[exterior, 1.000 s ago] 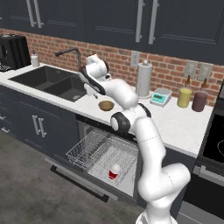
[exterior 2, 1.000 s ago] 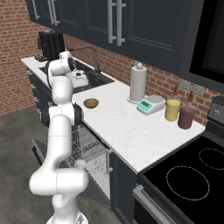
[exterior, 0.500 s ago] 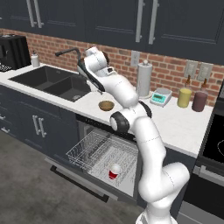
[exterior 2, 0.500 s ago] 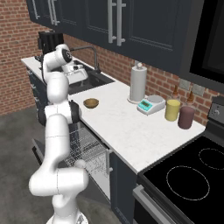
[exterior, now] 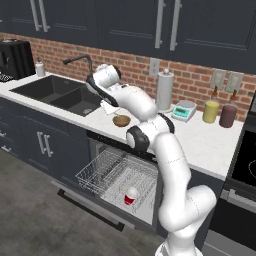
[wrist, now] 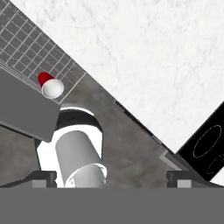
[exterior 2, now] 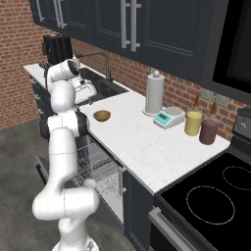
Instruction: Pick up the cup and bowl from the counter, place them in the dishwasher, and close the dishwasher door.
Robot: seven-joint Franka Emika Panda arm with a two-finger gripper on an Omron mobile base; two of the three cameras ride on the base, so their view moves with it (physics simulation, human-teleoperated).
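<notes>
One cup [exterior: 130, 195] already sits upright in the wire rack [exterior: 107, 173] of the open dishwasher; the bowl [exterior: 121, 120] remains on the counter [exterior: 200, 142], near the front edge beside the sink [exterior: 55, 93]. Just above and behind the bowl hangs the gripper [exterior: 107, 106], fingers spread wide with nothing between them. The bowl looks shallow and smooth, so a pinch on its rim could slip or tip it, and a nudge might push it off the edge onto the lowered dishwasher door [exterior: 90, 210].
</notes>
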